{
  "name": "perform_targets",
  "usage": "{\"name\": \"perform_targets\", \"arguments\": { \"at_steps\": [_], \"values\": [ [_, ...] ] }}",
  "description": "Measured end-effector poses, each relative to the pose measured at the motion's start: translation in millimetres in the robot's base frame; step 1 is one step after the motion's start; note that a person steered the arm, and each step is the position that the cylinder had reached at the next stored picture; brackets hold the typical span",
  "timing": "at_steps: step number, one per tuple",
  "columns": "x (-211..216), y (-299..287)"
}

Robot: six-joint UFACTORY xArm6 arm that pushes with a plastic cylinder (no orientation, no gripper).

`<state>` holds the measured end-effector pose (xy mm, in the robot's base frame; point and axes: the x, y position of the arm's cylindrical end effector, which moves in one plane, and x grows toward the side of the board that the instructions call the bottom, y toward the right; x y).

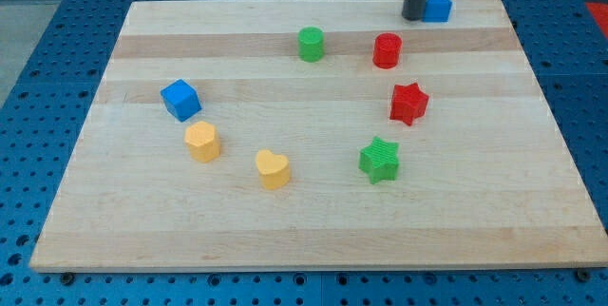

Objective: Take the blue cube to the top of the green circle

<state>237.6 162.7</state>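
Blue cube [180, 100] near the left edge, just above the yellow block [202, 142]; green cylinder [311, 44] toward the top edge. My tip [415, 16], bare rod, touching a second blue block [438, 7] by the top-right corner. Best approached from the cube's lower left, pushed up-right, ending above the cylinder.

Two blue blocks [180, 100] [438, 7], one partly hidden; two green [311, 44] [380, 160], two red [387, 50] [409, 104], two yellow [202, 142] [273, 168].
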Motion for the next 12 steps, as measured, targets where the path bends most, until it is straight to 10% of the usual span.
{"name": "perform_targets", "arguments": {
  "at_steps": [4, 6, 8, 10, 12],
  "values": [
    [-9, -49],
    [-1, -280],
    [134, -451],
    [215, -434],
    [184, -330]
  ]
}}
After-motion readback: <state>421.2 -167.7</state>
